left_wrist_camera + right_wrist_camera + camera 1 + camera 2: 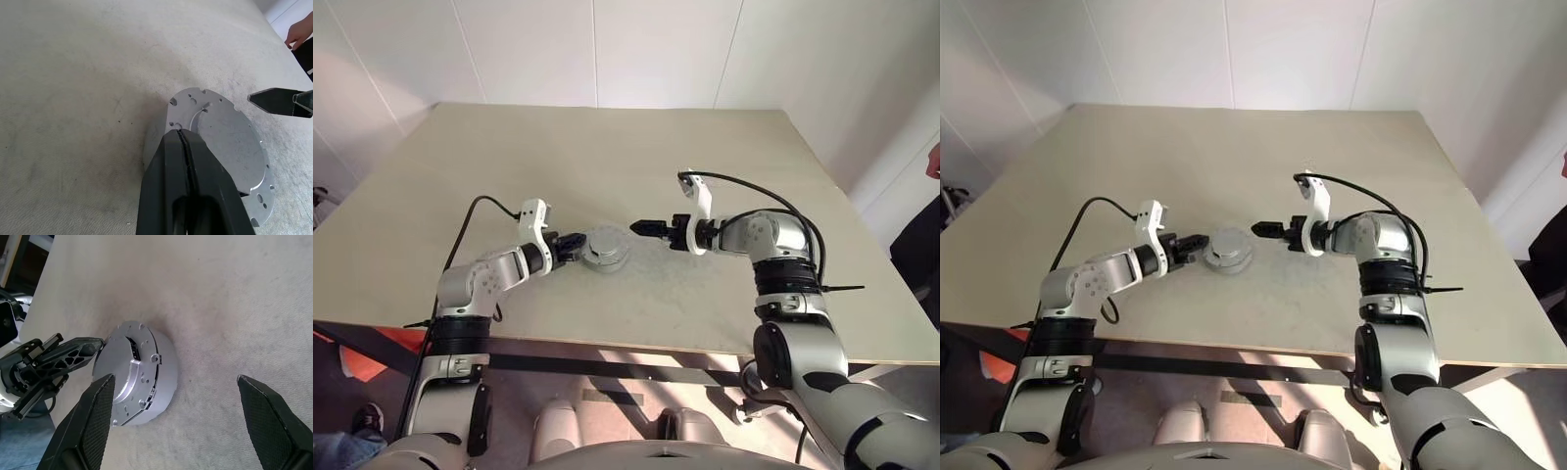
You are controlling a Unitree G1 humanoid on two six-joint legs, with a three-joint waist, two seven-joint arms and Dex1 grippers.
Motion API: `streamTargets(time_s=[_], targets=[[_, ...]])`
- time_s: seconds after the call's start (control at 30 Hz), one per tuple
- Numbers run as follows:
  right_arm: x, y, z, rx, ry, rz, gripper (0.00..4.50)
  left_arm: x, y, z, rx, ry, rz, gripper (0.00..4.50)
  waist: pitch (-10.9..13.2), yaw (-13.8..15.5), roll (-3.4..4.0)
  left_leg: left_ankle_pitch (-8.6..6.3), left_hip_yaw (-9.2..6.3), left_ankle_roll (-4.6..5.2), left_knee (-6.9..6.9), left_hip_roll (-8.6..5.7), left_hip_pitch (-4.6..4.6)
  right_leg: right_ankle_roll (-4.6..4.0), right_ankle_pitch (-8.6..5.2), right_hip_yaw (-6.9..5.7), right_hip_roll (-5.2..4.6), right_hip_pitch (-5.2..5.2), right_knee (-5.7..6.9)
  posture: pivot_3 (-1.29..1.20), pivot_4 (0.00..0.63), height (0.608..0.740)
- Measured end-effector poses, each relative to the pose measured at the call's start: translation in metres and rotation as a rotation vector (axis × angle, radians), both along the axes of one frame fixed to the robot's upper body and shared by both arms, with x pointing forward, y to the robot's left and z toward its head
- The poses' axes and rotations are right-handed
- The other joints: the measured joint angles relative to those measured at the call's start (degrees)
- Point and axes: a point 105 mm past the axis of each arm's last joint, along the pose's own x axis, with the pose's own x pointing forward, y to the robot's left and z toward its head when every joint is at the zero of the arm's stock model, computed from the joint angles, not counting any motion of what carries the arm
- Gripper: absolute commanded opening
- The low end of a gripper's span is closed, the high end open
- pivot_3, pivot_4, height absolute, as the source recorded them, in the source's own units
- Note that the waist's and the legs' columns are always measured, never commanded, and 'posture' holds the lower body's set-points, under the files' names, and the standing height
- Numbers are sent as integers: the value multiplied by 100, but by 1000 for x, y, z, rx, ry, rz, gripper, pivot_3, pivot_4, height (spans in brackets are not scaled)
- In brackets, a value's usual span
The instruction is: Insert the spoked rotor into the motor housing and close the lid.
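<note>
Lid (606, 247) sits on housing, seating check next.
Left hand (183, 142) pinched shut, empty, tips at lid edge; right hand (173, 387) wide open, empty; I'd press flat, evenly.

Silver lid (134, 377), beige table (607, 157)

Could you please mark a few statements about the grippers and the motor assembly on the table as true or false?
1. The left gripper is shut, with its tips at the edge of the motor housing. True.
2. The right gripper is clamped on the housing. False: its fingers stand wide open, clear of the housing.
3. The housing stands on the table between the two grippers. True.
4. Copper coils lie exposed on top of the housing. False: a silver-grey lid covers the top.
5. A spoked rotor lies loose on the table beside the housing. False: none is seen there.
</note>
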Motion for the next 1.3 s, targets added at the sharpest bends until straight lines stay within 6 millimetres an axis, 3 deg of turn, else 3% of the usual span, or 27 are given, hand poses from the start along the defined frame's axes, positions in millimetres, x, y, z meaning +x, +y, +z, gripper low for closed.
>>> streamTargets(time_s=[0.23,0.5,0.73,1.13,1.23,1.3], targets=[[-10,9,-14,94,177,-51,4467,0,2,0,6,-1,3,0,0,1,1,3,0,-5,-3,0,3,0,0,0,0,-1,1,0,0,740],[-9,19,-15,145,215,-89,4467,0,4,-1,13,-1,10,0,-2,-14,2,14,0,-24,-19,0,20,2,-1,2,2,1,4,0,0,740],[-18,51,-11,231,268,-17,4467,1,6,-2,21,3,17,0,-2,-4,4,17,0,-29,-24,-2,9,2,0,0,1,-6,1,0,0,740],[-12,69,-4,242,243,-11,4467,2,12,-4,48,10,39,0,-1,-7,5,17,-1,-30,-26,-1,6,2,-1,-1,2,-12,2,0,0,740],[-10,71,-10,210,247,-28,3872,2,12,-4,49,9,39,0,-1,-7,4,18,-1,-30,-26,-1,6,2,-1,-1,2,-12,3,0,0,740],[-9,70,-14,201,254,-41,3237,2,13,-4,50,10,40,0,-1,-6,4,18,-1,-30,-26,-2,5,2,-1,-1,2,-12,2,0,0,740]])
